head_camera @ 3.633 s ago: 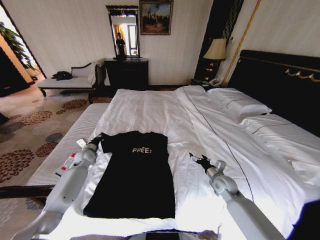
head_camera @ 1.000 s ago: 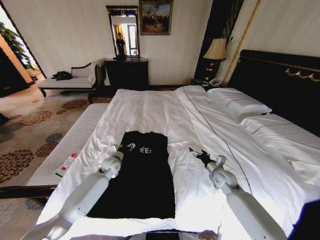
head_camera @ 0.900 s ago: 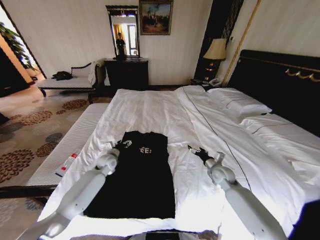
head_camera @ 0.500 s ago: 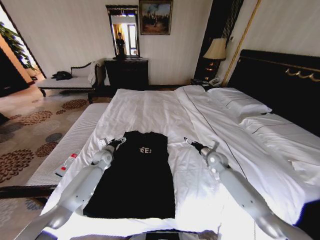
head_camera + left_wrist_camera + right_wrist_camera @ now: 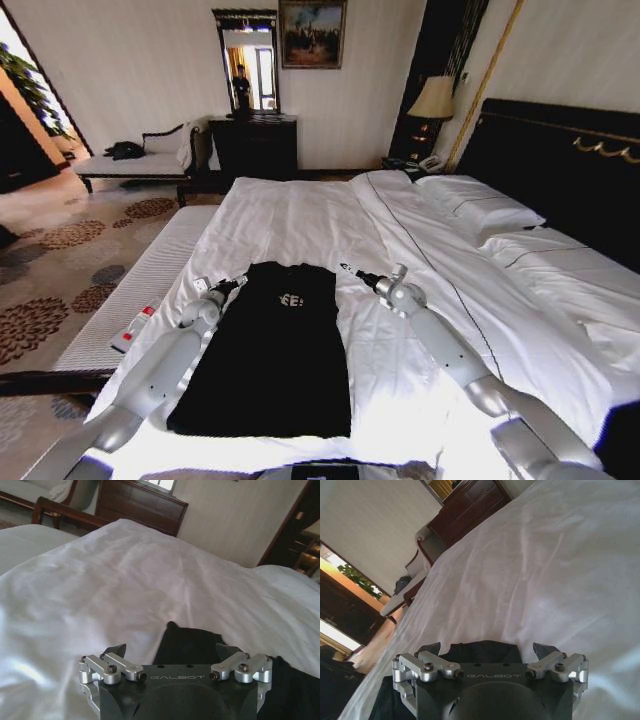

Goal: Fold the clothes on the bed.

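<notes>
The black T-shirt (image 5: 275,350) lies flat on the near half of the bed (image 5: 330,215), collar toward the far end, white lettering on the chest, its upper left side folded in with the sleeve. The left pincer (image 5: 232,283) sits at the shirt's upper left corner, fingers spread, low over the fabric edge (image 5: 210,645). The right pincer (image 5: 349,271) reaches in beside the upper right shoulder, jaws spread too, over white sheet with black cloth (image 5: 470,652) just ahead. White pillows (image 5: 480,205) rest near the dark headboard (image 5: 560,160).
</notes>
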Controlling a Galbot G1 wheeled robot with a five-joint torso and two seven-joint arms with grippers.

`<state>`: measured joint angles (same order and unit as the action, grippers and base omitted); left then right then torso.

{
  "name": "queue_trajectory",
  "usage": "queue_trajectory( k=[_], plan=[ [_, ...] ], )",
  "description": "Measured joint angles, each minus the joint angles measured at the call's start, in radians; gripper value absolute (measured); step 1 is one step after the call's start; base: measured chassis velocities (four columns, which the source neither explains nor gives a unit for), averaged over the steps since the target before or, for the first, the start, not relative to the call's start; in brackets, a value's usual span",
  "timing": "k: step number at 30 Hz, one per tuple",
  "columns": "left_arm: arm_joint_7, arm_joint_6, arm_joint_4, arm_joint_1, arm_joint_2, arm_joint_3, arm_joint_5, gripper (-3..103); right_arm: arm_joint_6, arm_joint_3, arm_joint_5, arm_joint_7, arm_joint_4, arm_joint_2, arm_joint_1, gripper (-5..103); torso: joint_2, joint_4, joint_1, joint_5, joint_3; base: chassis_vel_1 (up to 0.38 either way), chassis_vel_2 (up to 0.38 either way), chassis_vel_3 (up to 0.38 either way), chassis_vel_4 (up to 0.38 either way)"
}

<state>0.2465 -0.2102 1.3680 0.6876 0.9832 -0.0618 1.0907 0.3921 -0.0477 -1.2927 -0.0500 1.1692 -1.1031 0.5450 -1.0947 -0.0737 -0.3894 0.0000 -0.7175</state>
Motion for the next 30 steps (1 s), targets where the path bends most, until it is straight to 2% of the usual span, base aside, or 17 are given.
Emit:
queue_trajectory(
  k=[9, 18, 23, 30],
  plan=[
    [0.014, -0.005, 0.068, 0.026, -0.043, 0.007, 0.027, 100, -0.008, -0.029, 0.057, -0.047, -0.106, -0.067, -0.016, 100, 0.000, 0.0006, 0.000, 0.0000, 0.000, 0.000, 0.000, 0.000, 0.000],
    [0.020, -0.004, 0.091, 0.060, -0.068, -0.018, 0.030, 100, -0.040, 0.000, 0.121, -0.070, -0.195, -0.127, -0.058, 100, 0.000, 0.0004, 0.000, -0.0002, 0.000, 0.000, 0.000, 0.000, 0.000],
    [0.017, 0.004, 0.114, 0.087, -0.087, -0.040, 0.031, 100, -0.063, 0.040, 0.173, -0.090, -0.315, -0.185, -0.145, 100, 0.000, 0.0004, 0.000, 0.0000, 0.000, 0.000, 0.000, 0.000, 0.000],
    [0.017, 0.006, 0.150, 0.106, -0.101, -0.061, 0.045, 100, -0.081, 0.010, 0.230, -0.110, -0.480, -0.237, -0.236, 100, 0.000, 0.0005, 0.000, -0.0001, 0.000, 0.000, 0.000, 0.000, 0.000]
  ],
)
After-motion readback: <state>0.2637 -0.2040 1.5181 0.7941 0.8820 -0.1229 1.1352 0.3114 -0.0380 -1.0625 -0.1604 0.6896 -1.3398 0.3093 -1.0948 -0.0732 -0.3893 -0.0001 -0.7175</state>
